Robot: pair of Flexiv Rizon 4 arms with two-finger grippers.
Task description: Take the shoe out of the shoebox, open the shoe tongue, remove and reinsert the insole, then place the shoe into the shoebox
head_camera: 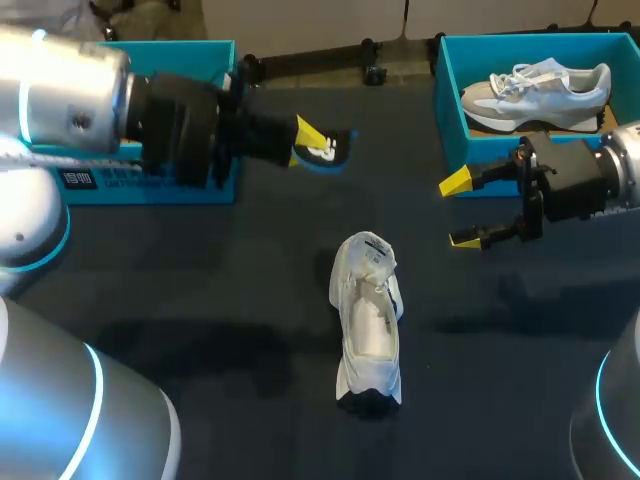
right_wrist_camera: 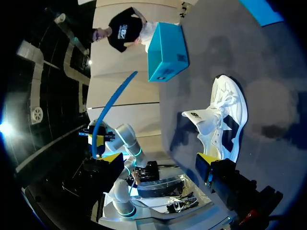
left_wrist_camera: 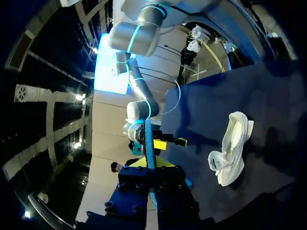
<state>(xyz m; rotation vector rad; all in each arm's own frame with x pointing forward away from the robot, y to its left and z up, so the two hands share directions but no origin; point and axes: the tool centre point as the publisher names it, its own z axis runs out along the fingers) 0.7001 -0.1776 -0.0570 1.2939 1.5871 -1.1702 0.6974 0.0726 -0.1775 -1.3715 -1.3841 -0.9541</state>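
Already the shoe [head_camera: 368,318] lies out on the bench [head_camera: 200,300], and the insole [head_camera: 325,150] is out of it, clamped in the fingers of the left gripper [head_camera: 303,142] up and left of the shoe. The right gripper [head_camera: 458,210], off to the shoe's upper right, has its fingers spread and empty. Judging by this, reinserting the insole and boxing the shoe remain.

Table top [head_camera: 200,260]: dark, matt, smooth, cloth-like. Loose shoe [head_camera: 368,320]: white upper w/ slight sheen, synth.-looking; cloth laces. Insole [head_camera: 325,150]: thin blue foam-like sheet, matt, bends. Left shoebox [head_camera: 150,185] & right shoebox [head_camera: 447,110]: teal card, matt. Boxed shoe [head_camera: 540,90]: grey/white, matt, mesh- and suede-like panels. Left arm [head_camera: 60,90], right arm [head_camera: 625,160]: silver shells, smooth, semi-gloss. Left gripper [head_camera: 310,148], right gripper [head_camera: 460,210]: black matt bodies, yellow plastic tips.
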